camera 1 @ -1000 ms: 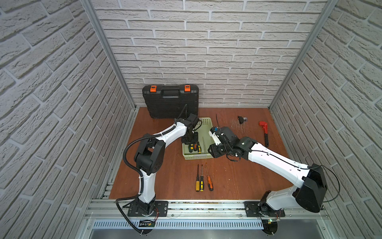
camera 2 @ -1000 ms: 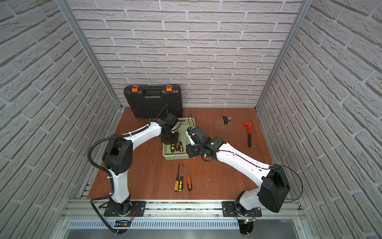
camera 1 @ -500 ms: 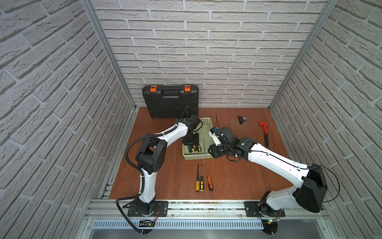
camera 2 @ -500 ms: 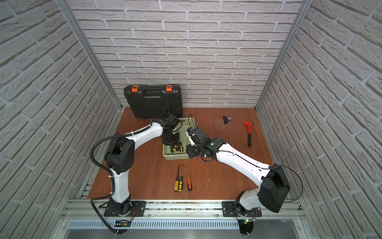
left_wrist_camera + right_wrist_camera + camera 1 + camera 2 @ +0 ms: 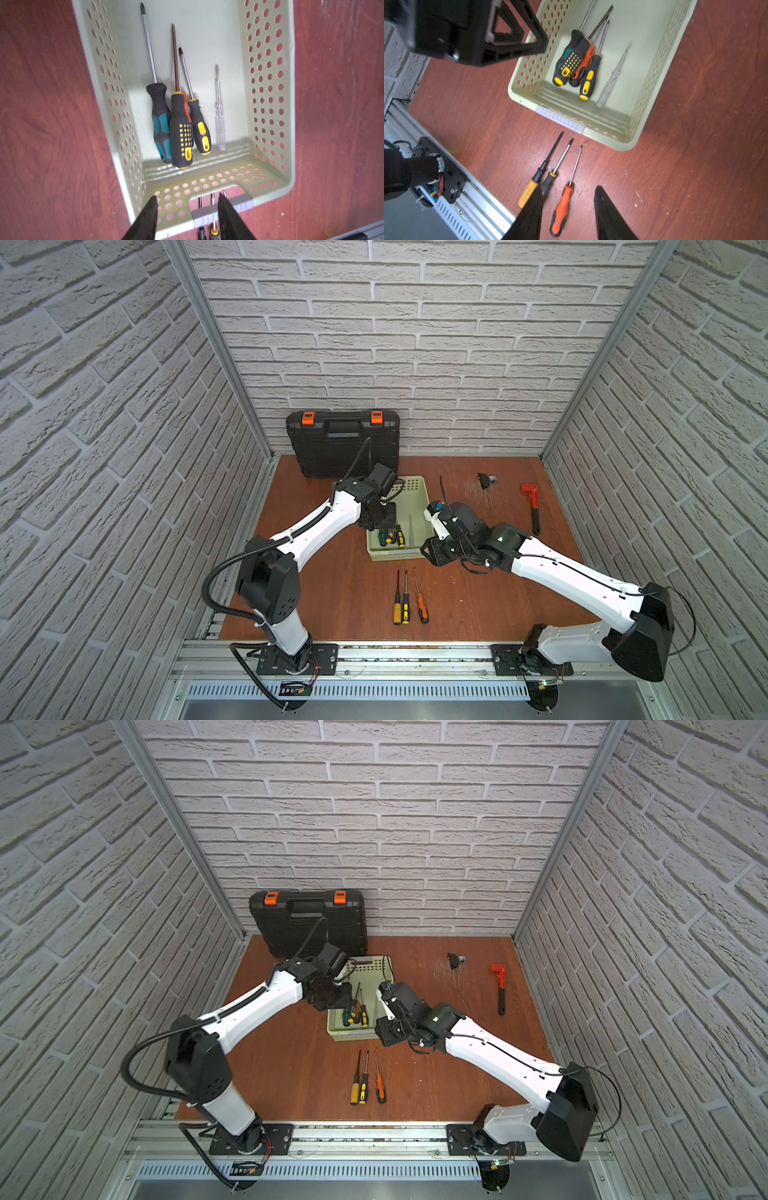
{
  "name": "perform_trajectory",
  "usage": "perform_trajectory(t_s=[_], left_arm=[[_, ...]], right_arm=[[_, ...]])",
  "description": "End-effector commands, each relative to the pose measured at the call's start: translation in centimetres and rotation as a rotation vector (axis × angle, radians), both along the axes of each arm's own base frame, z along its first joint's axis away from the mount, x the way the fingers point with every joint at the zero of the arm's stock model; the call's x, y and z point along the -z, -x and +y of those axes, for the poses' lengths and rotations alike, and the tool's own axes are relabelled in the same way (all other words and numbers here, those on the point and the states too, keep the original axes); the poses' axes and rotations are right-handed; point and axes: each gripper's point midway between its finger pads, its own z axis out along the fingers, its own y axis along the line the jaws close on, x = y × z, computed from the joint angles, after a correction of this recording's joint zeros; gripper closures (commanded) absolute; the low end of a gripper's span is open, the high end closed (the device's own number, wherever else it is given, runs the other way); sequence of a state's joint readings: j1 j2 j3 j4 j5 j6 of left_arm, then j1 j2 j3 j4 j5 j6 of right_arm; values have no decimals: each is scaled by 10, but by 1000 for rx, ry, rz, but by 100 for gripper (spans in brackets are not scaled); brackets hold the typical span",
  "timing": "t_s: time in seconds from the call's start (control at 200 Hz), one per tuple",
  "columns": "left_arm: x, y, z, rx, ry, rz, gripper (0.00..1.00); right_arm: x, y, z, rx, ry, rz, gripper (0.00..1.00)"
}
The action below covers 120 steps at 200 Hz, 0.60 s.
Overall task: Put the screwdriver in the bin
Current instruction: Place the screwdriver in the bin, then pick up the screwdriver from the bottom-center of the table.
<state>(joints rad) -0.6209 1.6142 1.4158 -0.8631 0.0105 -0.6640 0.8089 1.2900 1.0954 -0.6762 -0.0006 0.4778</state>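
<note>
Hovering empty, half-open — left end effector (image 5: 187, 196) over bin (image 5: 267, 83) rim, right end effector (image 5: 568, 187) over tabletop (image 5: 695, 166).

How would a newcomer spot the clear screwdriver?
The pale green bin sits just in front of the black toolcase. Inside it, a cluster of dark-handled screwdrivers lies together, and the clear screwdriver lies just apart from them. It alone has a see-through handle, and it is the slimmest there.
</note>
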Motion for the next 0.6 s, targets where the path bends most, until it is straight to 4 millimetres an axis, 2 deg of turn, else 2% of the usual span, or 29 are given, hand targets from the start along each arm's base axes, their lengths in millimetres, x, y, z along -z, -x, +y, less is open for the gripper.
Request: perform_trajectory(t_s=[0.0, 0.12, 0.27, 0.42, 0.595], left_arm=[[-2, 18, 19, -43, -19, -21, 51], [-4, 31, 32, -90, -6, -59, 50], [-10, 40, 48, -143, -27, -121, 49], [-11, 47, 57, -167, -30, -137, 48], [-9, 52, 64, -175, -40, -144, 48]], right_arm=[[27, 30, -15, 36, 60, 84, 54], [53, 56, -11, 25, 80, 141, 51], [78, 67, 5, 27, 88, 183, 37], [97, 71, 28, -16, 126, 224, 39], [126, 76, 30, -17, 214, 280, 40]])
